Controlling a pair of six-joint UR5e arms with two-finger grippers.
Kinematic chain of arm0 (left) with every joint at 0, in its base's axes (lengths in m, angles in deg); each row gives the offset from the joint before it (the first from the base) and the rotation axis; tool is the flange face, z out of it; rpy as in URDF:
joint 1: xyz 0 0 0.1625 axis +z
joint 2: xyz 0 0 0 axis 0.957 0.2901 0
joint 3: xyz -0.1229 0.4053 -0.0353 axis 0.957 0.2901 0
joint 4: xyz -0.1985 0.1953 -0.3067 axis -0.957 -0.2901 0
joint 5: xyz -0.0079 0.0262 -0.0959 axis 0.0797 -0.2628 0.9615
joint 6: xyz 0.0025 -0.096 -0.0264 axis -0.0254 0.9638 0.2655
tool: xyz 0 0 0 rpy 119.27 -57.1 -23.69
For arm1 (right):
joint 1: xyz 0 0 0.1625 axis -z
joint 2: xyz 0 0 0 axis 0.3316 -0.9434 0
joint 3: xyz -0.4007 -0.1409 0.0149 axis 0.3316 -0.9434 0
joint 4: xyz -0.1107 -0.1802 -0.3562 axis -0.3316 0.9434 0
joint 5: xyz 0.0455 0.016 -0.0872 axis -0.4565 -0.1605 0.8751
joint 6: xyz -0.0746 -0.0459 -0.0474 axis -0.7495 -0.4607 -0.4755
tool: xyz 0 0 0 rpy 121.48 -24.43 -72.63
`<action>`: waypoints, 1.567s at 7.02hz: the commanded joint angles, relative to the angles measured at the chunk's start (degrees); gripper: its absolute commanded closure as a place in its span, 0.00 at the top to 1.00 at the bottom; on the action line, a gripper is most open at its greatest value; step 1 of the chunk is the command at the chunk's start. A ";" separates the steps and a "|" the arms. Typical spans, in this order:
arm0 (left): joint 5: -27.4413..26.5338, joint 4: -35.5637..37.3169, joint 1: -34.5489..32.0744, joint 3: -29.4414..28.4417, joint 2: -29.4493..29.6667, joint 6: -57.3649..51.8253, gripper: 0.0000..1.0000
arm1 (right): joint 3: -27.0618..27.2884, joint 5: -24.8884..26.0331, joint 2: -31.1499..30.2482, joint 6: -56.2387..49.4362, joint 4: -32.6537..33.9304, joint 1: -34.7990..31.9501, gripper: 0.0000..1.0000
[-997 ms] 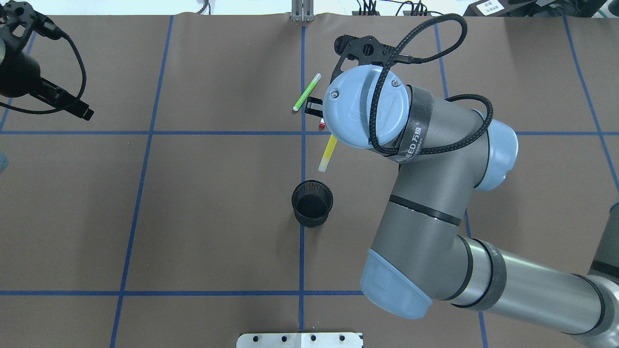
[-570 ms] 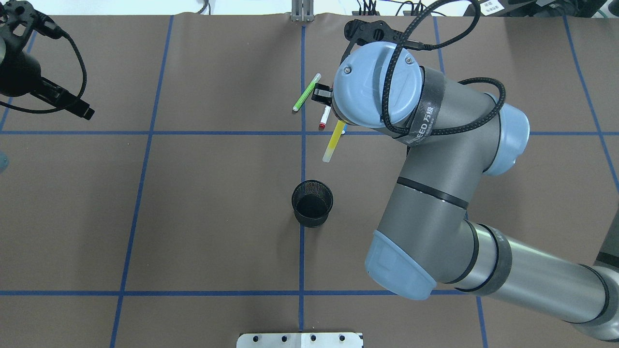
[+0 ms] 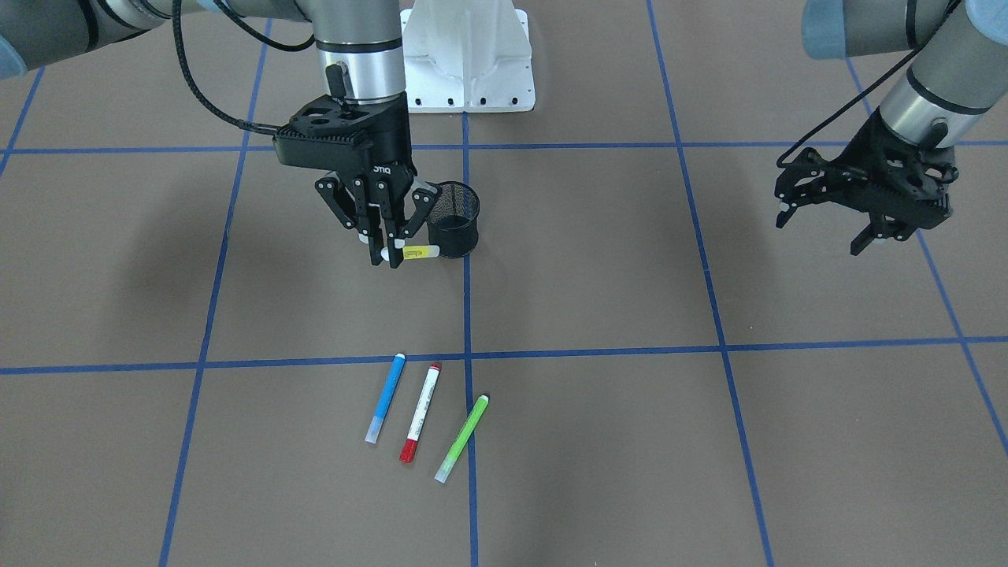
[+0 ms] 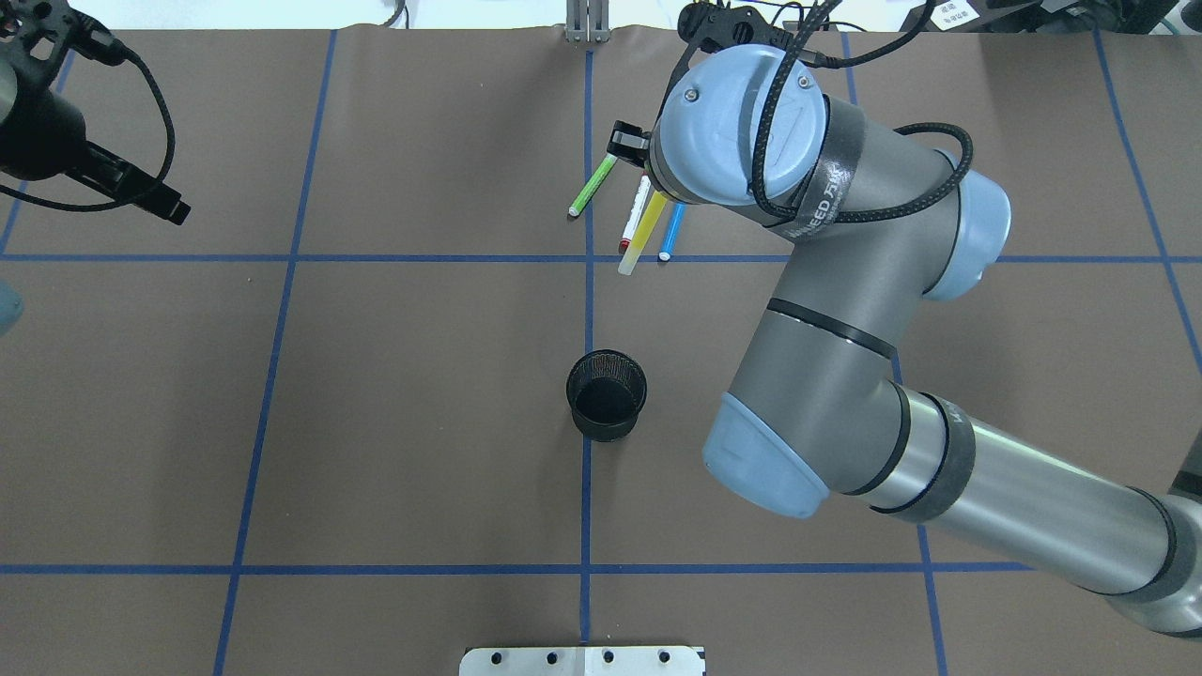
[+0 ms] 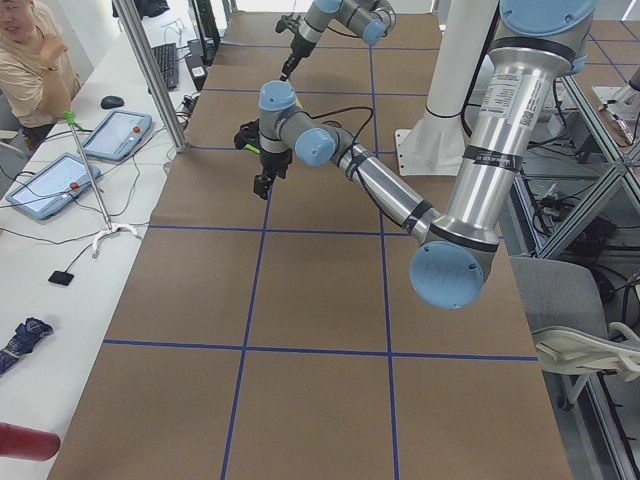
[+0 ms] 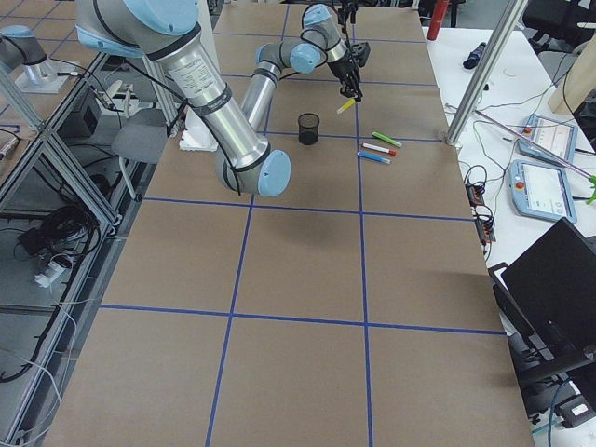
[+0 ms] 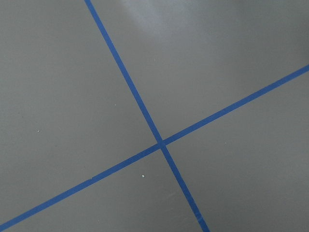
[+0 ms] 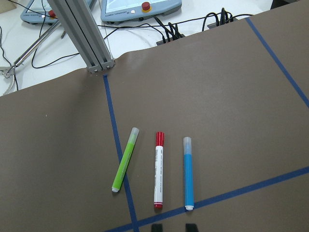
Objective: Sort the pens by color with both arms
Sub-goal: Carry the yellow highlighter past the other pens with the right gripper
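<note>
Right gripper, clamped on one end of the yellow pen, has risen clear of the table, so the pick seems complete; blue pen, red-ended pen and green pen lie unsorted at 6 o'clock of the mesh cup, front-facing view.

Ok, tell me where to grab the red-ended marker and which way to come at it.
Grip the red-ended marker at mid-barrel, coming straight down from above. It lies flat on the table, with the green marker and blue marker alongside but apart, so closing across the barrel, into those gaps, looks safest.
</note>
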 commanded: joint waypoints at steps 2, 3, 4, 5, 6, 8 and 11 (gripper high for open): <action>0.00 -0.10 0.04 -0.24 0.81 1.08 0.99 | -11.53 0.01 6.21 0.20 -2.94 -3.08 0.00; 0.00 -0.10 0.04 -0.24 0.81 1.08 0.99 | -15.40 -0.08 6.40 0.20 -7.91 -3.96 0.00; 0.00 -0.10 0.04 -0.42 0.81 1.08 0.99 | -22.66 -0.52 8.83 0.20 -13.70 -4.58 0.00; 0.00 -0.10 0.13 -0.42 0.90 1.08 0.99 | -28.12 -0.61 11.99 0.20 -15.67 -5.20 0.00; 0.00 -0.10 0.13 -0.42 0.90 1.16 0.99 | -30.09 -0.44 13.68 1.68 -15.95 -5.38 0.00; 0.00 -0.10 0.13 -0.42 0.90 1.17 0.99 | -30.11 2.18 14.48 5.73 -15.52 -5.47 0.00; 0.00 -0.10 0.13 0.11 0.99 3.52 0.99 | -30.64 8.43 14.48 4.61 -15.52 -3.19 0.00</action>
